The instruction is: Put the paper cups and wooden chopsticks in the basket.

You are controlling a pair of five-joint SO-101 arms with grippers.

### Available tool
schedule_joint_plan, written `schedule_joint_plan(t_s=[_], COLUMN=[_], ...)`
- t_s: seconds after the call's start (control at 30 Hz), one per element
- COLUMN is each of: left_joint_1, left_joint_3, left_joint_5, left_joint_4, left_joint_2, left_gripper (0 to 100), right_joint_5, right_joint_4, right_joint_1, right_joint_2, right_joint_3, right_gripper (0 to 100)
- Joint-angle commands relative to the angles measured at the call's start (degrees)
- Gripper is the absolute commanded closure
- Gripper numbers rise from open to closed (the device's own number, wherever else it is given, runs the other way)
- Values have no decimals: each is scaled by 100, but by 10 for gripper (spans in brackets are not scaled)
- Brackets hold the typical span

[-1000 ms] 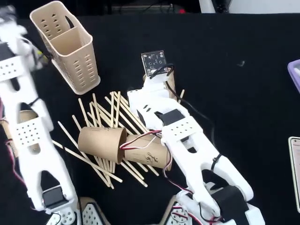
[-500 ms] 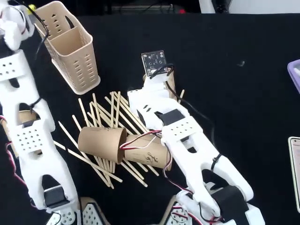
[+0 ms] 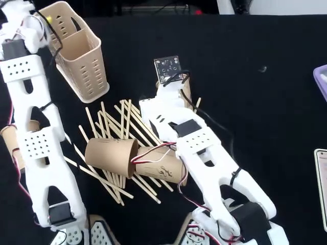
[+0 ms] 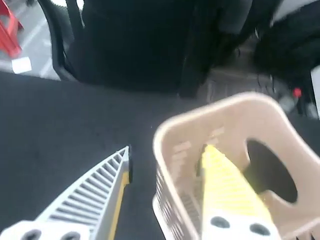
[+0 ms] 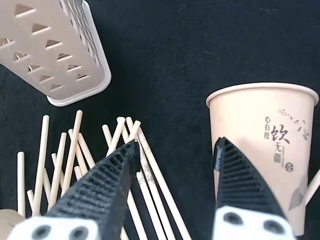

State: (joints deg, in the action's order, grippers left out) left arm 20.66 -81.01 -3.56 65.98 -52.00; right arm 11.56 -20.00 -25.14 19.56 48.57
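**Nothing in the basket yet: cups and sticks lie on the table**

The tan plastic basket with holes (image 3: 76, 51) stands at the far left of the black table (image 3: 265, 127). Most of the thin wooden chopsticks (image 3: 115, 133) lie in a heap near the middle. Two brown paper cups (image 3: 111, 155) lie on their sides on the heap, a third cup (image 5: 260, 145) lies on its side past it, and a fourth cup (image 3: 11, 138) lies by the left arm. So I think the job has hardly started. The left gripper (image 4: 167, 150) is empty, its fingers apart, one inside the basket and one outside the wall. The right gripper (image 5: 176, 142) is wide apart too, with the third cup by one finger. Since a second ago the left arm has swung up to the basket. The right arm, cups and sticks have not moved.
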Motion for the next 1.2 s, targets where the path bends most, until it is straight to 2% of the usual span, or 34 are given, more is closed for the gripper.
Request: schedule_joint_plan(t_s=[0.0,0.07,0.13,0.2,0.27,0.4,0.5,0.63,0.77,0.87,1.0,1.17], left_joint_1=[-180,-233,-321,-382,-462,-681,-901,-1297,-1631,-1859,-2079,-1912], left_joint_3=[-119,-119,-119,-145,-418,-1165,-1446,-1429,-1429,-1437,-1437,-1420], left_joint_5=[-9,0,0,18,167,246,229,229,255,237,229,273], left_joint_4=[510,844,1143,1477,1864,2637,2884,2593,2330,2295,2277,1987], left_joint_2=[123,123,123,123,123,62,62,62,62,123,123,123], left_gripper=[983,944,976,967,971,970,970,970,970,970,967,970], right_joint_5=[0,0,0,-9,-26,-167,-158,-132,-167,-167,-167,-123], right_joint_4=[114,114,114,114,105,-246,-677,-809,-791,-448,229,369], right_joint_1=[-26,-26,-26,-26,9,176,202,149,-273,-457,-448,-466], right_joint_2=[22,22,40,189,462,1191,1763,2149,2000,1798,1516,1367], right_joint_3=[-48,-57,-92,-163,-189,-180,-180,-119,4,4,4,-101], right_gripper=[763,797,871,949,988,943,910,848,773,734,727,727])
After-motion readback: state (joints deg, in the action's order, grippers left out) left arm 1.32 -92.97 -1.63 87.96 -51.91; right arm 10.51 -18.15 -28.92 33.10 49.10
